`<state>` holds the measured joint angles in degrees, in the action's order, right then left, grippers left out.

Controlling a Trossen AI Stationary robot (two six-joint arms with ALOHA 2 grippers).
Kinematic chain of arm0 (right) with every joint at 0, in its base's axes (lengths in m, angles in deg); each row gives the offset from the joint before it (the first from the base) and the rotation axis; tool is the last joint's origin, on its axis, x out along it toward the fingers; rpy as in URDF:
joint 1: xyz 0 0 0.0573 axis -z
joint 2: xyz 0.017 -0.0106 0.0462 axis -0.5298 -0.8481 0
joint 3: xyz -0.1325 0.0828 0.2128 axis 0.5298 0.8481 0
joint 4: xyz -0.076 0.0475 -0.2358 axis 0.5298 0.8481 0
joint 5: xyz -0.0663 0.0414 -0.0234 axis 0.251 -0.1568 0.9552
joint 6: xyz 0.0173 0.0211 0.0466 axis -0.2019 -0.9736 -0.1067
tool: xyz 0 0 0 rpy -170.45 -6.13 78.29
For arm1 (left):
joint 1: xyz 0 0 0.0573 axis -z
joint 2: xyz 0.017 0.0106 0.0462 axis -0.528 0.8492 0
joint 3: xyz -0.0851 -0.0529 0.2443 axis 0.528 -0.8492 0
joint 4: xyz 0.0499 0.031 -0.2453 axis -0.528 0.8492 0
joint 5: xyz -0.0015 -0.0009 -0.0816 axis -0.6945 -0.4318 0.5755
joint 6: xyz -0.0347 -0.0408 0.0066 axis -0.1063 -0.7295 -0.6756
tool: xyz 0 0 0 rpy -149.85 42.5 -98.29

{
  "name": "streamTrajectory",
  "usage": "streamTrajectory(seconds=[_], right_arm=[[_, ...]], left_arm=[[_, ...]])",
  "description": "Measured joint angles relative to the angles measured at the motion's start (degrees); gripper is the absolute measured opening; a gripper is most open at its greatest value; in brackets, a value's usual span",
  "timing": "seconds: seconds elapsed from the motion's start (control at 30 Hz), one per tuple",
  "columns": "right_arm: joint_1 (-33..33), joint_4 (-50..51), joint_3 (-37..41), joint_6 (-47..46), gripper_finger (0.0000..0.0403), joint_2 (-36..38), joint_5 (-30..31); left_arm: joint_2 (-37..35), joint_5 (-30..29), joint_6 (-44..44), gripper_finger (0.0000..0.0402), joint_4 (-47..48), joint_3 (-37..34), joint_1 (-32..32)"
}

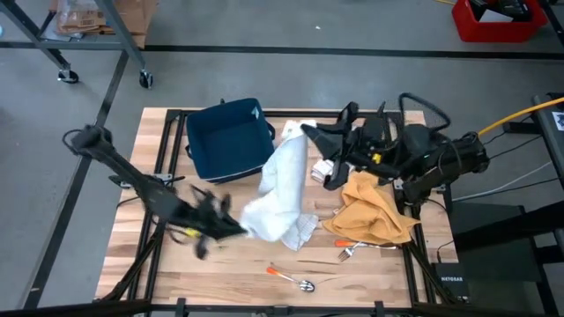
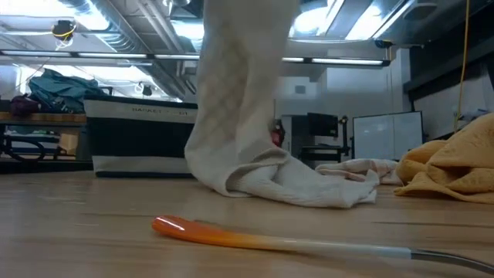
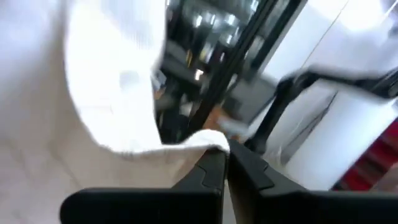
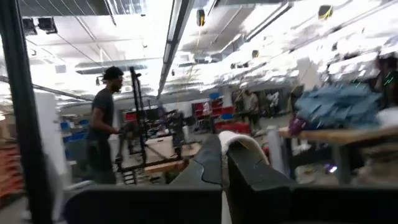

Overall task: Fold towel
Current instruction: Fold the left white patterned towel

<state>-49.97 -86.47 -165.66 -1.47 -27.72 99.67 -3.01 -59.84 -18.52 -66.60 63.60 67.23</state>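
The left gripper [image 1: 240,229] is clenched on the lower edge of the towel [image 1: 280,189], well above the wooden table [image 1: 229,273] near its front left; in the left wrist view the two fingers [image 3: 214,171] pinch together with white cloth [image 3: 112,93] caught at their tips. The right gripper [image 1: 308,132] is clenched on the towel's far end, raised above the table just beside the bin [image 1: 231,139]; its wrist view shows a fold of white cloth [image 4: 239,140] between the closed fingertips [image 4: 211,158]. The towel hangs stretched between the two grippers, with its lower part bunched on the table. In the low view it rises as a white column [image 2: 239,93] out of a crumpled heap.

A yellow cloth [image 1: 370,211] lies near the right edge. A fork [image 1: 351,252] sits just in front of it, and an orange-handled spoon [image 1: 291,278] lies nearer the front edge. A person [image 4: 102,124] stands in the room beyond.
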Motion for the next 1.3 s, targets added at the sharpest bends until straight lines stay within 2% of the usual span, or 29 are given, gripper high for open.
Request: streamTrajectory(seconds=[0.2, 0.37, 0.53, 0.77, 0.9, 1.13, 1.3], right_arm=[[0.0, -7.6, 0.0, 8.5, 0.0001, 2.3, 0.9], [0.0, -18.5, 0.0, 14.6, 0.0001, 2.3, 0.7], [0.0, -24.3, 0.0, 16.4, 0.0001, 2.3, 0.7], [0.0, -31.4, -0.4, 16.4, 0.0001, 2.2, -0.3], [0.0, -31.1, -2.3, 16.2, 0.0001, 2.2, -2.5], [-0.1, -26.6, -5.6, 15.5, 0.0001, 2.2, -4.8], [-0.1, -18.8, -8.9, 13.9, 0.0001, 2.2, -5.0]], left_arm=[[-18.4, -6.9, 8.0, 0.0000, 1.1, 1.7, -2.3], [-23.5, -7.2, 18.6, 0.0000, 0.8, 9.0, -6.4], [-21.1, -7.3, 25.9, 0.0000, 1.3, 18.5, -9.3], [-13.4, -7.1, 33.6, 0.0000, 1.4, 31.2, -10.0], [-8.6, -6.5, 36.6, 0.0000, 2.0, 38.0, -9.8], [-4.1, -4.5, 34.9, 0.0000, 15.0, 49.6, -9.8], [-3.7, -3.6, 31.2, 0.0000, 25.8, 55.9, -9.8]])
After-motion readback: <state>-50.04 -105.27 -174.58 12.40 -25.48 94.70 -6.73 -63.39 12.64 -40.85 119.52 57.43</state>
